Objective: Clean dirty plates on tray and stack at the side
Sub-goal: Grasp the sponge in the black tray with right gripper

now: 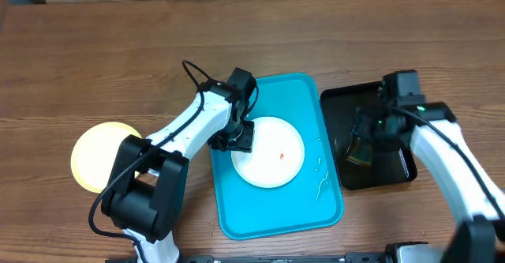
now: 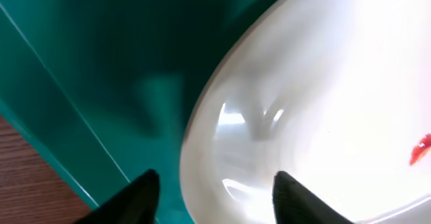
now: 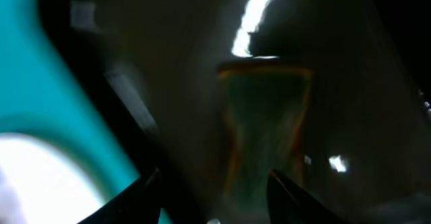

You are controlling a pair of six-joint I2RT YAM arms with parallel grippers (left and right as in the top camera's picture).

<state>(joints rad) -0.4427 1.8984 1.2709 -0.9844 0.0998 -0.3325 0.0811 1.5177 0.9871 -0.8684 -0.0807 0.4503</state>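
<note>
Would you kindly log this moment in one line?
left gripper: open astride round white plate rim | right gripper: open above glossy black tray | pale yellow plate: on table

A white plate [image 1: 264, 167], marked with a small orange-red spot at its centre, lies flat in the turquoise tray [image 1: 237, 216]. A pale yellow plate [image 1: 93, 156] lies flat outside the tray, well to its left.

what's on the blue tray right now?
One white plate with a small orange stain near its centre lies on the blue tray. The left gripper covers the plate's left rim; anything beneath the plate is hidden.
</note>
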